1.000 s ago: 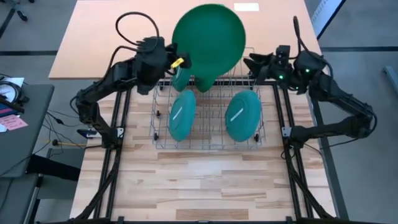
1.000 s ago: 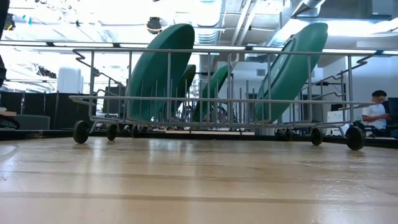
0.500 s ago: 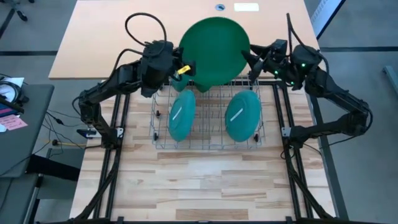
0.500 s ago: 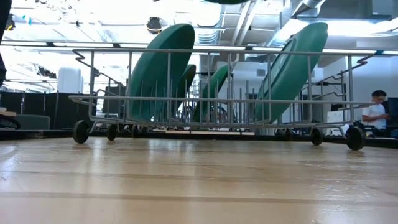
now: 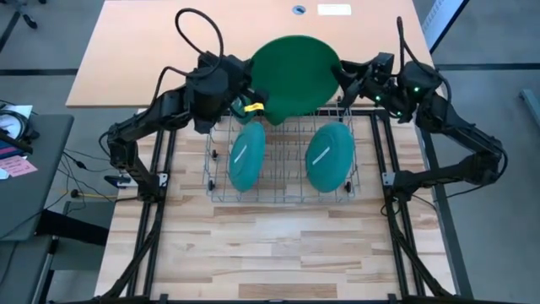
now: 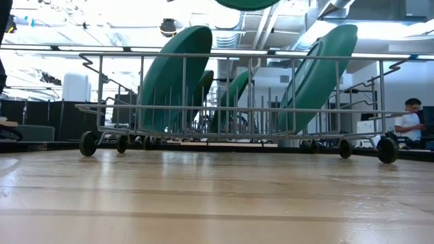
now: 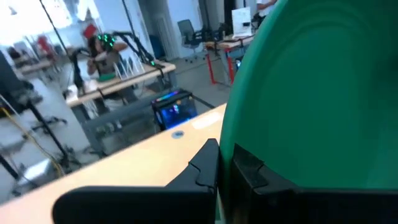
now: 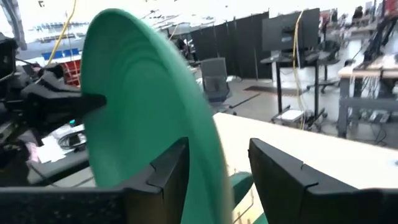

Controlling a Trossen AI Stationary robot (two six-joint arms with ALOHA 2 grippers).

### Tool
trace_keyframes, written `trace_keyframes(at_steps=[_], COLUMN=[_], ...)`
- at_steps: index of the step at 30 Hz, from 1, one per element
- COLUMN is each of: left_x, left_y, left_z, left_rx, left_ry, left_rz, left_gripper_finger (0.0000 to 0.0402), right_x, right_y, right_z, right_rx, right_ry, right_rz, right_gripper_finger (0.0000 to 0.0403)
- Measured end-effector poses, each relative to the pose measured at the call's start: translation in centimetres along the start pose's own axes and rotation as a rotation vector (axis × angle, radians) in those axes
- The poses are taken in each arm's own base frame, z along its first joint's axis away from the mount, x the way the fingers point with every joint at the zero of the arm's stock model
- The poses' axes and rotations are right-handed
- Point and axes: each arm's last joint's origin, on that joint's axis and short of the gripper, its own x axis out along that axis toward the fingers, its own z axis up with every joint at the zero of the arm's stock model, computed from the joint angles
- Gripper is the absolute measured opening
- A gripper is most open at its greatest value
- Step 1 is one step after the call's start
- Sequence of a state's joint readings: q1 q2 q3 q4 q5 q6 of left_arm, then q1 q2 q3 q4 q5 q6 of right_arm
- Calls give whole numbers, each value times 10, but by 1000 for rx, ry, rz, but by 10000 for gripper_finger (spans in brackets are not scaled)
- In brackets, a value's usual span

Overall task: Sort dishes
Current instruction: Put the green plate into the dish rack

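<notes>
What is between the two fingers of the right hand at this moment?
The rim of the large green plate stands between the fingers of the right hand, clearest in the right wrist view. The left hand grips its opposite edge.

Left dark two-finger gripper point(image 5: 256, 91), upper centre-left, fingers clamped shut; right dark two-finger gripper point(image 5: 342, 80), upper centre-right, fingers parted.
</notes>
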State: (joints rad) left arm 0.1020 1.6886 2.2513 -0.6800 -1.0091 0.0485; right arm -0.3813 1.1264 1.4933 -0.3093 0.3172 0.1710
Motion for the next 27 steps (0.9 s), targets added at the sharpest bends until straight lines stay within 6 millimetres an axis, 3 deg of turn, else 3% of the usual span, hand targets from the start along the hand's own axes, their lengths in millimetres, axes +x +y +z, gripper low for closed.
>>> trace_keyframes(at_steps=[7,12,15,18,23,27], left_x=[0,1,3,3,2,-3], left_y=[4,5,6,7,8,13], left_z=[4,4,4,5,16,34], left_rx=[144,183,236,332,513,639], left_ry=[-7,0,3,5,-37,-113], left_rz=[111,149,142,142,167,232], left_gripper_finger=[4,4,4,4,4,4], right_x=[-28,-40,-34,-22,-1,25], right_y=[-18,-27,-22,-12,6,14], right_z=[13,13,11,13,32,35], right_rx=[269,661,931,1075,1226,1373], right_ry=[35,98,217,256,86,-5], right_rz=[-170,-132,18,159,398,530], right_gripper_finger=[197,216,221,223,223,223])
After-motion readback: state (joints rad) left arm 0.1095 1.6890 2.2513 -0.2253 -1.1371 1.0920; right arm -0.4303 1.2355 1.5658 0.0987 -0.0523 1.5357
